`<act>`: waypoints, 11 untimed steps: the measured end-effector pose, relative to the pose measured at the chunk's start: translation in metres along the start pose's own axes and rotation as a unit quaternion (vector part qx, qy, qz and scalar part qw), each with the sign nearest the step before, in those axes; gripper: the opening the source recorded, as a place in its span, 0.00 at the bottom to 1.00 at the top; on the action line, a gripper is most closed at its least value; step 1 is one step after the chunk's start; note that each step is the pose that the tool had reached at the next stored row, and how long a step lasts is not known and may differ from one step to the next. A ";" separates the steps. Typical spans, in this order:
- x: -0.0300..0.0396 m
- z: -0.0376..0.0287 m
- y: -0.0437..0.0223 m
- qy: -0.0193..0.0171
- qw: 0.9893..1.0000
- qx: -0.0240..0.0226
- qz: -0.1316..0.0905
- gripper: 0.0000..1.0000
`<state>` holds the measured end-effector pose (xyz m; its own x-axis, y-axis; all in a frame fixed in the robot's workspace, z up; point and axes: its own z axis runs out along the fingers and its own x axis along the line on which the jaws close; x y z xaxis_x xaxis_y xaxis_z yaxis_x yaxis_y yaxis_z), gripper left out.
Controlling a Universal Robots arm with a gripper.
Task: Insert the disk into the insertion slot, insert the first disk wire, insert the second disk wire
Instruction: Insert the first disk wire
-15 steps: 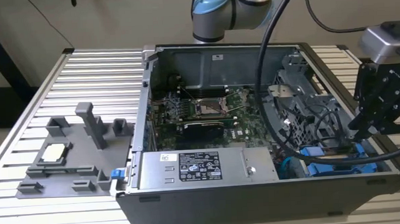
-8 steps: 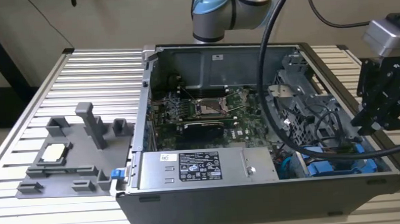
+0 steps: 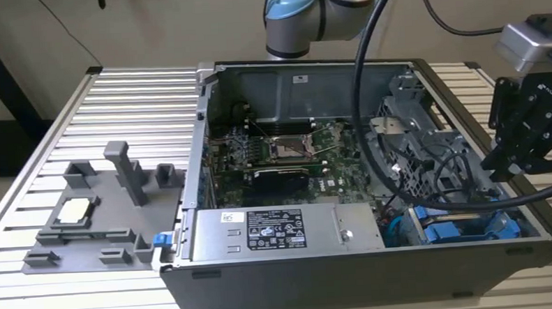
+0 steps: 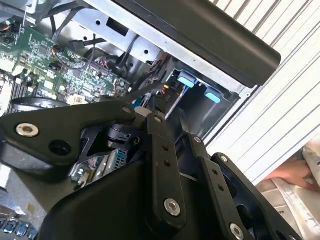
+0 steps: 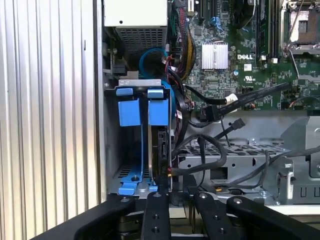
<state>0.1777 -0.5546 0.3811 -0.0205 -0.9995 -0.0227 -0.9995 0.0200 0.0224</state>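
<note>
The gripper faced the drive cage end-on in the first wrist view. In the exterior view it hung at the exterior view's right edge, over the corner of the open computer case that housed that cage. This station aligned the approach with the carrier rails. The gripper was partly open.

The disk stood on edge in the insertion slot. Its blue carrier front sat level with that of the second blue carrier just beside it. The dark edge of the drive ran from the blue tab along the bay toward the gripper. Judged from this, the drive was seated to full depth. Contact between the gripper and the near end of the drive could not be determined.

Two dark cables crossed the space between the cage and the motherboard. One ended in a small black connector. The other carried a white tag near a larger black plug. Both ends hung free, near the drive but apart from it, but another wire appeared plugged into the drive. Their position probably kept them reachable from the open side.

The power supply occupied the lower centre of the exterior view. It bounded the cage on the exterior view's left, so access was likely from above only.
</note>
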 end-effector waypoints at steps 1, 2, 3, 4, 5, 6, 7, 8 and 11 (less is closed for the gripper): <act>-0.0024 0.0001 0.0001 0.000 1.000 0.000 0.000 0.27; -0.0051 0.0001 0.0002 0.000 1.000 0.000 0.000 0.27; -0.0077 0.0002 0.0003 0.000 1.000 0.000 0.000 0.27; -0.0096 0.0002 0.0006 0.000 1.000 0.000 0.000 0.27; -0.0102 0.0002 0.0013 0.000 1.000 0.000 0.000 0.27; -0.0103 0.0004 0.0029 0.000 1.000 0.000 0.001 0.27; -0.0102 0.0004 0.0053 0.000 1.000 0.000 0.001 0.27; -0.0102 0.0004 0.0085 0.000 1.000 0.000 0.001 0.27; -0.0099 0.0007 0.0208 0.000 1.000 0.000 0.001 0.27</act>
<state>0.1572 -0.5442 0.3811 -0.0226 -0.9995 -0.0227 -0.9995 0.0221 0.0221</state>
